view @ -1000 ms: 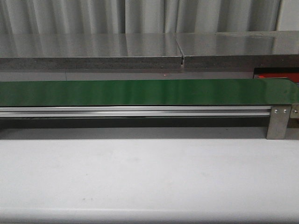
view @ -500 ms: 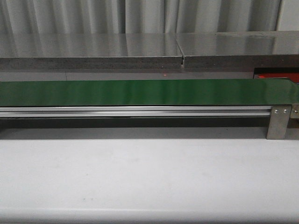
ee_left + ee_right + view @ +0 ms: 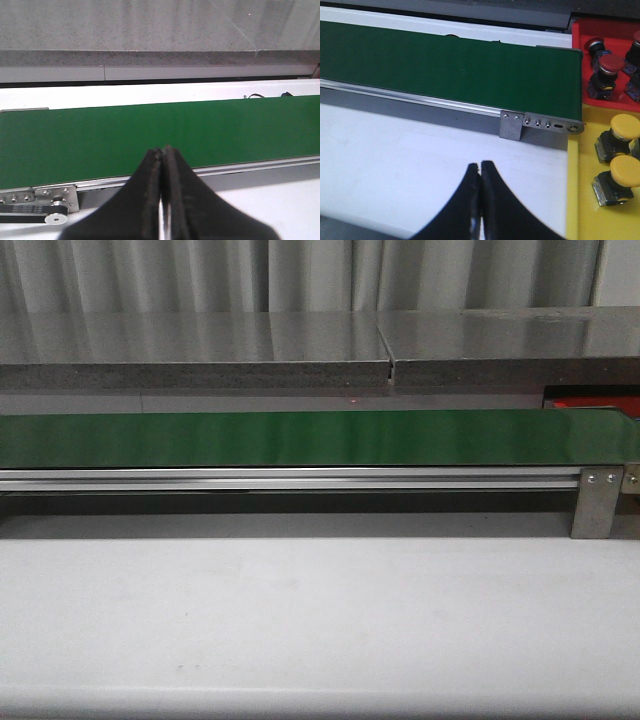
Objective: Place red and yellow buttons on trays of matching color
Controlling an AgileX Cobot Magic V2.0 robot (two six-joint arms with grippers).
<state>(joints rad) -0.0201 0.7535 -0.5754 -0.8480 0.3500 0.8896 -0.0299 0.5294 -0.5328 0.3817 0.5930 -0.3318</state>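
Near the conveyor belt, left pincer (image 3: 161, 152): jaws are pressed together with nothing between them; the tips are seen over the near edge of the green conveyor belt (image 3: 150, 135).
Near the conveyor belt, right pincer (image 3: 480, 167): jaws are closed together and empty; it is held over the white surface (image 3: 420, 165), on the near side of the belt's aluminium rail (image 3: 410, 97).
Belt end bracket (image 3: 510, 125): a small metal plate is fixed to the rail just short of the belt's end, between the right pincer and the trays.
Red tray (image 3: 580, 37): it is set beside the end of the conveyor belt, on its far side.
Red buttons (image 3: 606, 67): several red-capped buttons are seen standing in the red tray; their exact number cannot be told, as the tray is cut off by the picture edge.
Yellow tray (image 3: 576, 200): it is placed just beside the belt's end, nearer than the red tray and touching it.
Yellow buttons (image 3: 625, 127): two yellow-capped buttons are seen in the yellow tray, one just nearer (image 3: 624, 172) than the other.
Conveyor belt top: bare green is shown in all three views.
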